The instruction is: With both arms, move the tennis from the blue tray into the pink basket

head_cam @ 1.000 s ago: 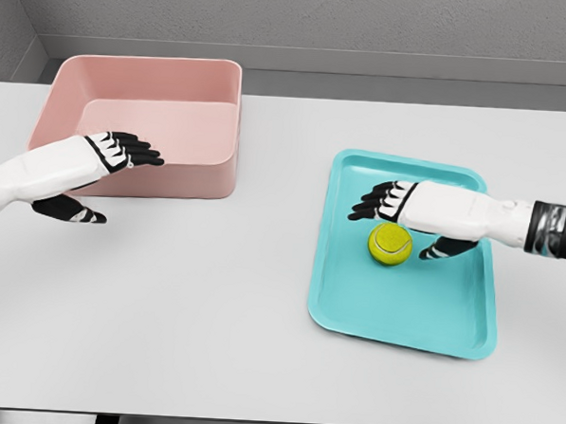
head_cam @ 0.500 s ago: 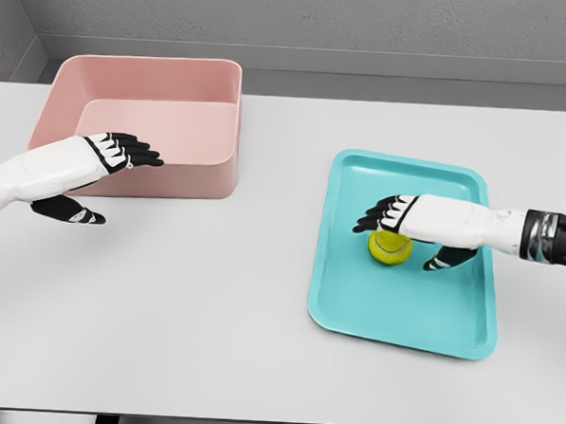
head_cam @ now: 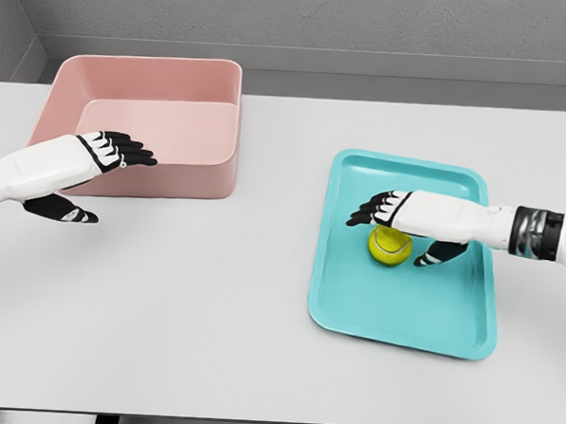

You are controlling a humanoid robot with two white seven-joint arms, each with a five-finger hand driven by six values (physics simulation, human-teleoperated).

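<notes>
A yellow-green tennis ball (head_cam: 388, 247) lies in the blue tray (head_cam: 403, 304) on the right side of the table. My right hand (head_cam: 401, 230) hovers directly over the ball, fingers stretched out flat above it and thumb down beside it on the right, open, not closed on the ball. The pink basket (head_cam: 145, 124) stands at the back left. My left hand (head_cam: 93, 171) floats in front of the basket's near wall, fingers extended toward the right, open and holding nothing.
The white table (head_cam: 212, 294) spans the whole view, with its front edge near the bottom. A grey wall runs behind the table's far edge.
My right hand has sunk onto the ball and shifted slightly left, now partly covering its top. My left hand has drifted a little left.
</notes>
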